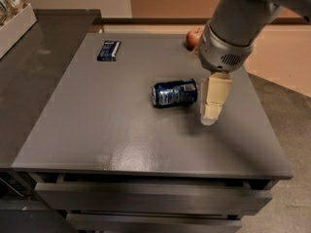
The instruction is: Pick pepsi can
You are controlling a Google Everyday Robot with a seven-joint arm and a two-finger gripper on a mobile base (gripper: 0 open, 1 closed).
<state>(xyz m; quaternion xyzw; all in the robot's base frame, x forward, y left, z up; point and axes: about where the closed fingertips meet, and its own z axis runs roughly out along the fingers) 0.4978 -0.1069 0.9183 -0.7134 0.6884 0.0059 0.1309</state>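
ROBOT LINES UP ON FALLEN CAN: the pepsi can (pixel 175 92) lies on its side near the middle of the grey cabinet top (pixel 107 135), long axis running left-right across the view, one silver end facing each way. The robot's gripper (pixel 211 116) hangs tip-down just beside the can's right end, apart from it, w/ its shadow on the surface below. From where I stand it's edge-on and reads as one cream slab, so I cannot tell whether it's spread or pressed together. Nothing shows in its hold.

Handling, as I judge it: thin-walled metal, light if empty, heavier if full, and there's no way to know which from here. The smooth, round skin looks slippery. Lying down, it'll prob. roll toward the front or back edge if nudged off-centre. The walls would dent under a hard squeeze; the ends are stiffer.

The best hold looks to be across the barrel at mid-length, jaws coming down from above on the near & far sides so the curve centres itself. End-to-end is prob. not too wide a span. That calls for the gripper to sit further left, over the can.

A red apple (pixel 193 37) sits at the far edge, partly behind the arm (pixel 228 38). A flat dark blue packet (pixel 108 50) lies well apart at far left. Neither is in the way.
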